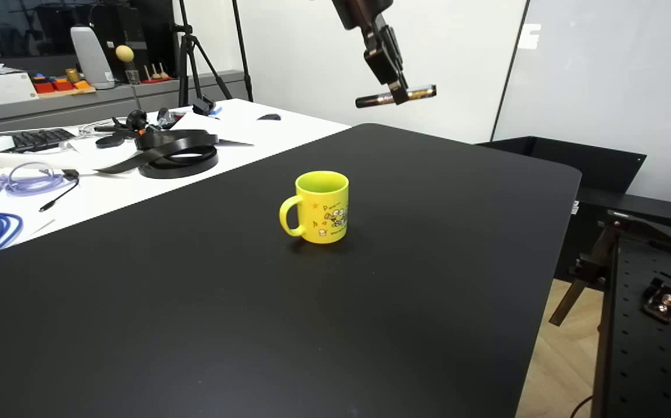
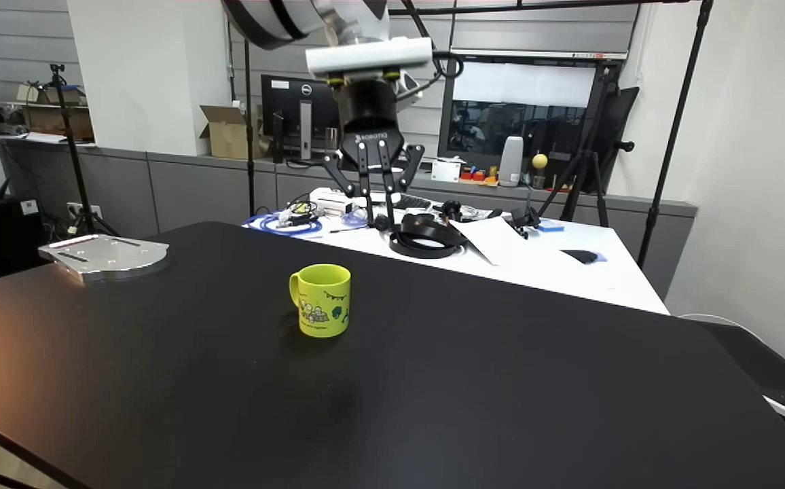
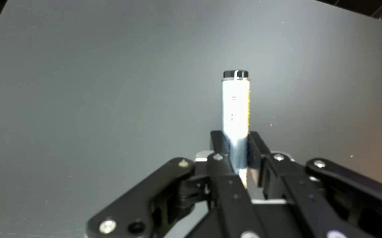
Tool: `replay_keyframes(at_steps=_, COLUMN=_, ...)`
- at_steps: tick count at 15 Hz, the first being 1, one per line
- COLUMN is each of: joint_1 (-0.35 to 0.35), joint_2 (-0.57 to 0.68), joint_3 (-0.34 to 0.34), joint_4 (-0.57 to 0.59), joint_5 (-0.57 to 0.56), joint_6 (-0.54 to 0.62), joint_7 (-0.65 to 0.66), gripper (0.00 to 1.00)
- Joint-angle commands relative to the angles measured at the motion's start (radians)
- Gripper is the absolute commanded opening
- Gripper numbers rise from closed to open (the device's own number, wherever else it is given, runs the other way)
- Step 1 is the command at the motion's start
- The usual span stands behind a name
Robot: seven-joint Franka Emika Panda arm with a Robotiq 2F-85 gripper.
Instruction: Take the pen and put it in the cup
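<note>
Blue cable (image 1: 9, 226): coiled at the far left on the white table (image 1: 295, 128), near a tangle of lilac cord (image 1: 29, 187).
Black band (image 1: 179, 169): looped on the same white table, a little further right, one strip of it trailing leftward.
Tripod (image 1: 183, 75): black, legs splayed, standing near the back of the white table.
Yellow cup (image 1: 321, 215): upright on the black table (image 1: 428, 261), mouth up, handle on the left in both exterior views, little cartoon figures and lettering printed on its side.
Pen (image 3: 236, 105): up in the air, above and to the right of the cup in an exterior view, well apart from it and nearly level; I make out a black end and a white label edged in yellow.
Gripper (image 3: 237, 143): points down over the black table, its two fingers pinching the pen about the middle, one on each side.
Clamp (image 1: 594, 267): far right, past the black table's edge, beside a dark bench (image 1: 649, 348) dotted with small holes.
</note>
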Motion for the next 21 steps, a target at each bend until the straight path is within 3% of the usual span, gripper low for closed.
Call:
replay_keyframes(at_steps=1, joint_1=0.025, joint_2=0.018, joint_3=0.049, joint_4=0.093, joint_5=-0.013, joint_6=-0.194, joint_7=0.012, gripper=0.05)
replay_keyframes(at_steps=4, joint_1=0.041, joint_2=0.065, joint_3=0.087, joint_4=0.156, joint_5=-0.009, joint_6=-0.291, joint_7=-0.012, gripper=0.05)
replay_keyframes(at_steps=8, joint_1=0.055, joint_2=0.155, joint_3=0.120, joint_4=0.220, joint_5=-0.019, joint_6=-0.314, joint_7=-0.038, gripper=0.05)
replay_keyframes(at_steps=15, joint_1=0.054, joint_2=0.308, joint_3=0.122, joint_4=0.337, joint_5=-0.023, joint_6=-0.352, joint_7=-0.077, gripper=0.05)
replay_keyframes(at_steps=21, joint_1=0.063, joint_2=0.404, joint_3=0.122, joint_4=0.453, joint_5=-0.038, joint_6=-0.454, joint_7=-0.091, gripper=0.05)
